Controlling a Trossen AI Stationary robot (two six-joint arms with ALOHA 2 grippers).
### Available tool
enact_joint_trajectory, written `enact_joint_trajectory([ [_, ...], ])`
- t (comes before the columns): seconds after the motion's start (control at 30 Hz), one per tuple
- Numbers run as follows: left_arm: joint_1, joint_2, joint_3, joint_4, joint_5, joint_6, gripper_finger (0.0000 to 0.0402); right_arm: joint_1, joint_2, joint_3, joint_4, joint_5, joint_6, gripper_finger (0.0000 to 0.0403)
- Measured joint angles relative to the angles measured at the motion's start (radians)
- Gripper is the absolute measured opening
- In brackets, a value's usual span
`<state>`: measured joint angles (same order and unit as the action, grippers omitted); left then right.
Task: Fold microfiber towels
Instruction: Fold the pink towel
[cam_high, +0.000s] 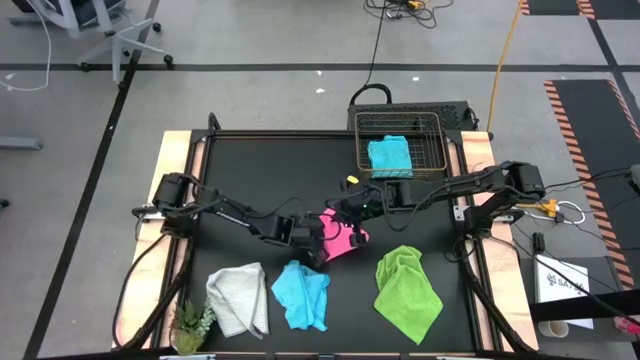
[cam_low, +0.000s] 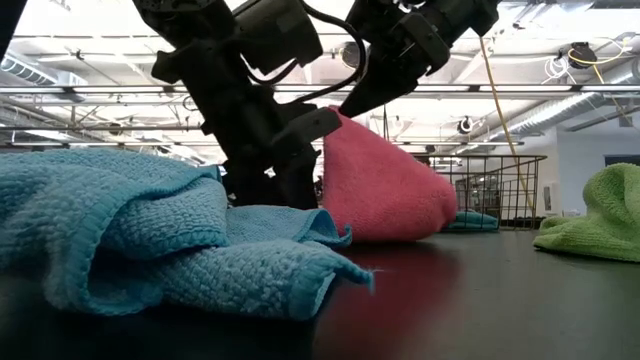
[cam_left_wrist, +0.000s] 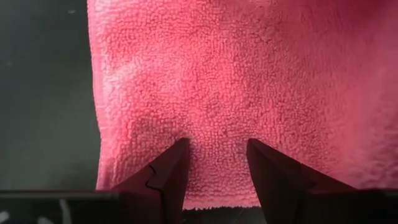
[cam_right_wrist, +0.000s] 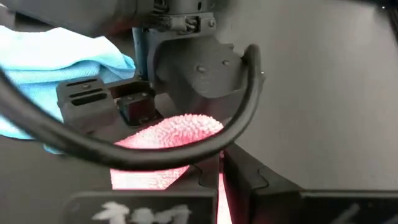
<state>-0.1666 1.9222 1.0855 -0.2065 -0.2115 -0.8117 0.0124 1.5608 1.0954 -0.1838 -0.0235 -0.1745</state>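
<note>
A: From the high view, where was the pink towel (cam_high: 344, 238)?

B: Near the middle of the table (cam_high: 260, 170), between both arms. The left gripper (cam_high: 312, 238) sat at the towel's 9 o'clock edge, the right gripper (cam_high: 352, 207) at its 12 o'clock. The other cloths lay apart: white-grey towel (cam_high: 238, 297), blue towel (cam_high: 301, 296) and green towel (cam_high: 407, 290) along 6 o'clock, and 1 more blue towel (cam_high: 389, 156) in the wire basket (cam_high: 398, 122) at 1 o'clock.

A: And the low view?

B: The pink towel (cam_low: 385, 190) was pulled up into a peak, its top edge lifted by the right gripper (cam_low: 345, 106), its base on the table.

A: Left wrist view?

B: The left gripper (cam_left_wrist: 217, 155) had its fingers (cam_left_wrist: 168, 171) spread apart, resting on the pink cloth (cam_left_wrist: 230, 81) and pinching nothing that I could see.

A: Right wrist view?

B: The right gripper (cam_right_wrist: 219, 168) was clamped on a pink edge (cam_right_wrist: 174, 134).

A: So which relation mattered?

B: I judged the free edge lay to the left of the left fingers, so the left arm was nearer to pin or take it.
</note>
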Motion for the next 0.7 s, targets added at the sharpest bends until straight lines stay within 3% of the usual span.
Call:
enact_joint_trajectory([
  [0.33,0.032,-0.093,-0.002,-0.060,-0.015,-0.035,0.0164,0.003,0.000,0.001,-0.039,0.000,-0.003,0.0000],
  [0.53,0.038,-0.200,-0.003,-0.186,-0.019,-0.033,0.0121,0.002,0.000,0.001,-0.043,0.000,-0.007,0.0000],
  [0.7,0.038,-0.274,-0.001,-0.312,-0.112,-0.049,0.0078,0.002,0.001,0.001,-0.009,-0.003,-0.025,0.0000],
])
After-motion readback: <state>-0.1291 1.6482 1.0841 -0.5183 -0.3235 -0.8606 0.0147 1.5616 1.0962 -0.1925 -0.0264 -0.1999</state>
